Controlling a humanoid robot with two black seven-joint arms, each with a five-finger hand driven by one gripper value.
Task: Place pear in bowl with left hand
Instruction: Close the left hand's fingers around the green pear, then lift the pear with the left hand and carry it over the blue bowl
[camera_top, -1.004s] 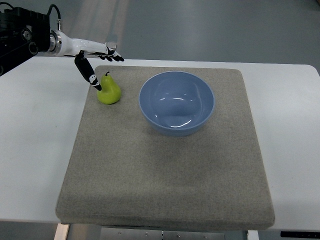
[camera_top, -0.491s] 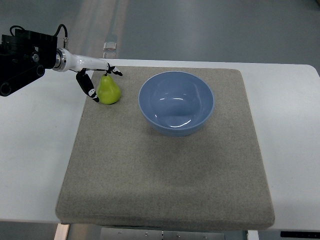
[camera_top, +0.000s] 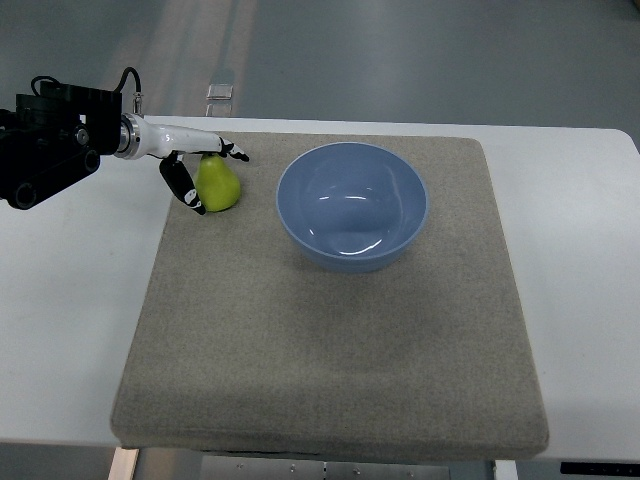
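Your left hand (camera_top: 205, 170) has closed in around the pear (camera_top: 217, 184), thumb and fingers straddling it on the mat (camera_top: 330, 340). The blue bowl (camera_top: 352, 205) beside it holds nothing.

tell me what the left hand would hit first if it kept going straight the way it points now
Probably the blue bowl. The left hand points right, its fingers already around the pear, which would be pushed along. Height is unclear from above, so it might pass over the rim.
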